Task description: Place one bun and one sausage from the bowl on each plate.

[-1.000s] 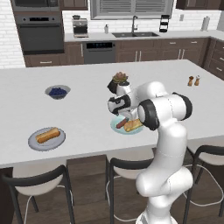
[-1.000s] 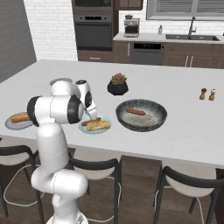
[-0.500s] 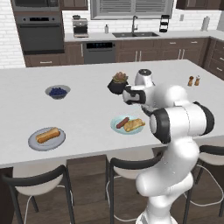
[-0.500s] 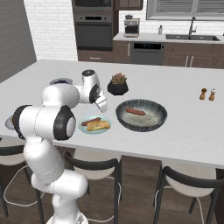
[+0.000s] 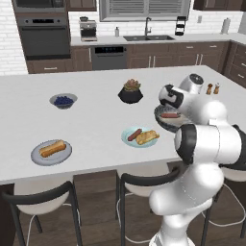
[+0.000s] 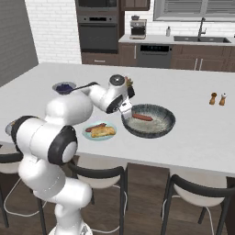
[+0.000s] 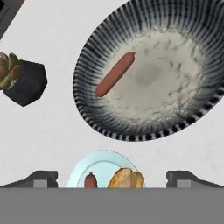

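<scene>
1. Swinging away from the teal plate (image 6: 99, 131), the gripper (image 6: 125, 108) now hangs over the bowl's (image 6: 156, 130) near rim, fingers spread wide, holding nothing.
2. Left to right on the white counter (image 5: 96, 125): grey plate (image 5: 51, 153) with bun, teal plate with sausage and bun, bowl with one sausage (image 7: 114, 74).

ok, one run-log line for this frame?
hand: open, empty, above counter | large dark-grey speckled bowl: one red sausage | pale teal plate: bun+sausage | grey plate: bun
</scene>
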Tool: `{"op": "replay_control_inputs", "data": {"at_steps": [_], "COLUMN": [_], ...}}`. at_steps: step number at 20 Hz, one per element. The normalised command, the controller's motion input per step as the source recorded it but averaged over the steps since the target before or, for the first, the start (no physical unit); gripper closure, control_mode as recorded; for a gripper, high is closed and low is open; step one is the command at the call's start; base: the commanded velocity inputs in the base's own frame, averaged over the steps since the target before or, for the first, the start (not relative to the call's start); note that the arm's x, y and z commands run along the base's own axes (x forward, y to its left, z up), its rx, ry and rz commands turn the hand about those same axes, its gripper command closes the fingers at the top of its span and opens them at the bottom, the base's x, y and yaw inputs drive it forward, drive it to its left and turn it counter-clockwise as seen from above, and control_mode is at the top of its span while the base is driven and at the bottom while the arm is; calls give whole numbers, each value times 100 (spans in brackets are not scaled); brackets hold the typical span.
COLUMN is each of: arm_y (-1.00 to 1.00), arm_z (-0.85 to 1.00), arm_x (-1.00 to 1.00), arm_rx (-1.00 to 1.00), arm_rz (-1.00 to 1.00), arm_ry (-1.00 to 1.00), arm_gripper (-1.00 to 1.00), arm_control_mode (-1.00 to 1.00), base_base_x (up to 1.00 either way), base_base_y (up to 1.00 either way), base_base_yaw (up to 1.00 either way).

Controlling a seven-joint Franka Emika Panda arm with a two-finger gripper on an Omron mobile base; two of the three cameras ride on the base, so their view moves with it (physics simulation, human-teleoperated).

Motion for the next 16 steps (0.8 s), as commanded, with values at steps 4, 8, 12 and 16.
{"op": "replay_control_inputs", "data": {"at_steps": [4, 8, 12, 16], "arm_y": [-79, -3, 5, -1], "arm_z": [9, -26, -71, -71], "arm_x": [70, 28, 16, 15], "arm_rx": [17, -12, -26, -6], "arm_rz": [0, 0, 0, -13], "arm_ry": [42, 28, 6, -2], "arm_gripper": [-100, -100, -100, -100], "arm_control_mode": [-100, -100, -100, -100], "base_base_x": [0, 0, 0, 0], "base_base_y": [0, 0, 0, 0], "base_base_yaw": [0, 0, 0, 0]}}
